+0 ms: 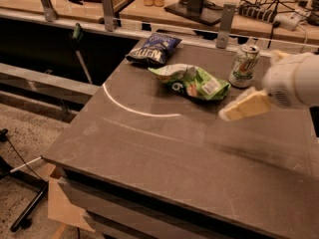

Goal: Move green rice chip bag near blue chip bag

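Observation:
The green rice chip bag (pixel 193 81) lies flat on the grey table (pixel 149 148), its white label facing up. The blue chip bag (pixel 153 49) lies just behind it to the left near the table's back edge, and the two bags are almost touching. My gripper (pixel 250 97) is at the right, above the table and to the right of the green bag. It is clear of the bag, open and empty, with one cream finger (pixel 246 105) pointing left toward the bag.
A green-and-white soda can (pixel 244 65) stands upright behind the gripper, right of the green bag. A rail with metal posts (pixel 225 19) runs along the back edge. A white arc (pixel 130 108) is marked on the tabletop. The table's left and front edges drop to the floor.

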Motion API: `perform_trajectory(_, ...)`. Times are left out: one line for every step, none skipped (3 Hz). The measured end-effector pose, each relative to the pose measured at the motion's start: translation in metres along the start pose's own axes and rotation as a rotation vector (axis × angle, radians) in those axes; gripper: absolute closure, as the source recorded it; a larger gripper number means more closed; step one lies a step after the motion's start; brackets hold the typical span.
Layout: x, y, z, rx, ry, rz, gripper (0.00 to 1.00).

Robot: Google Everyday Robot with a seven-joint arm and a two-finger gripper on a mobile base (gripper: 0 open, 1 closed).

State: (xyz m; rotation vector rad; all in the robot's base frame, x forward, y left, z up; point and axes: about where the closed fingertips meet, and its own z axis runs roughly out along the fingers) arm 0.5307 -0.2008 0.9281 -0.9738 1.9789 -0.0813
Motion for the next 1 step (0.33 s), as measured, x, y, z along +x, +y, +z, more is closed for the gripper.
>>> perform_trajectory(-0.0046,-0.0039,-0.0079,0.027,0.008,0.024,0.00)
